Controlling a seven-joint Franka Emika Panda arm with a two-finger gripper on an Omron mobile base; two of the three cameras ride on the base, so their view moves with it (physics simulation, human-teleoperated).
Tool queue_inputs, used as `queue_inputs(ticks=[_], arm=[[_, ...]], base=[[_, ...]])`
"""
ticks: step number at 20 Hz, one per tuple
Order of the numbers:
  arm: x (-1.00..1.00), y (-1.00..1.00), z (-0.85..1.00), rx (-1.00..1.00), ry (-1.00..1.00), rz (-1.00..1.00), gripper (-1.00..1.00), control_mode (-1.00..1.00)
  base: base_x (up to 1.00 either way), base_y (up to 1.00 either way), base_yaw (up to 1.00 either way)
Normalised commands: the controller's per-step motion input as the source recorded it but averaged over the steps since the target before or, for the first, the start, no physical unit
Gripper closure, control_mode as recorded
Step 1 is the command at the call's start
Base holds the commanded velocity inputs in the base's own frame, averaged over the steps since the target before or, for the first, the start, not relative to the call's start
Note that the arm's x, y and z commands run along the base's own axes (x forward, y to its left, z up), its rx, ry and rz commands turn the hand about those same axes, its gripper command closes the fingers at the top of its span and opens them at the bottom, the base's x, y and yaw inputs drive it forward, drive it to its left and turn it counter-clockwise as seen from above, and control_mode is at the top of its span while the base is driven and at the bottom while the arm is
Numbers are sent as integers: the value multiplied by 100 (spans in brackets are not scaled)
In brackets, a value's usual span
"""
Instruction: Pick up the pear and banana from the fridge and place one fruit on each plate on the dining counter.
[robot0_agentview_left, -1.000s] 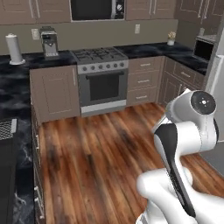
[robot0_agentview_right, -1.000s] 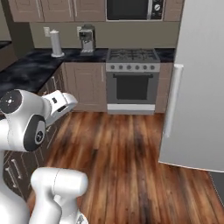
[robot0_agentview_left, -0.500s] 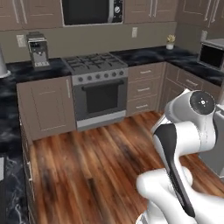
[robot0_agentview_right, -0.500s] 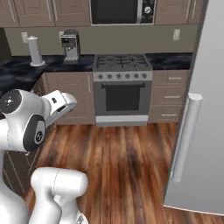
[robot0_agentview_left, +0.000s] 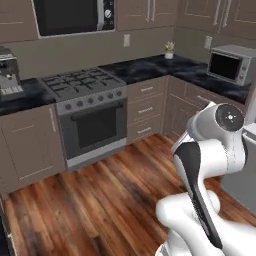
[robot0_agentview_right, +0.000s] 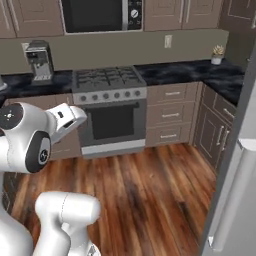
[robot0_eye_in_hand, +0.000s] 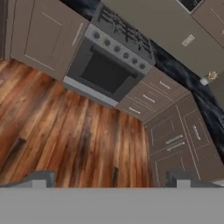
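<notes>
The fridge stands open at the right edge of the right base view, a tall light-grey door with a long vertical handle. My gripper is open, its two dark fingertips set wide apart with nothing between them. It hangs above the wooden floor and looks toward the stove and the corner cabinets. The arm is folded close over the base in both base views. The pear, the banana, the plates and the dining counter are out of view.
A stove with an oven door stands ahead, under a built-in microwave. A coffee machine, a small plant and a countertop microwave sit on the black counters. Open wooden floor lies between me and the cabinets.
The whole picture has shifted: the base has turned right and come closer to the stove. The fridge door now looks narrower at the right. The arm's pose and the open gripper are unchanged.
</notes>
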Motion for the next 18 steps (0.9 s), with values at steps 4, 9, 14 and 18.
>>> queue_inputs(ticks=[4, 9, 14, 18], arm=[[0, 0, 0, 0, 0, 0, -100, 100], [0, 0, 0, 0, 0, 0, -100, 100], [0, 0, 0, 0, 0, 0, -100, 100], [0, 0, 0, 0, 0, 0, -100, 100]], base=[[64, 0, -49], [62, 5, -46], [66, 2, -45], [66, 0, -51]])
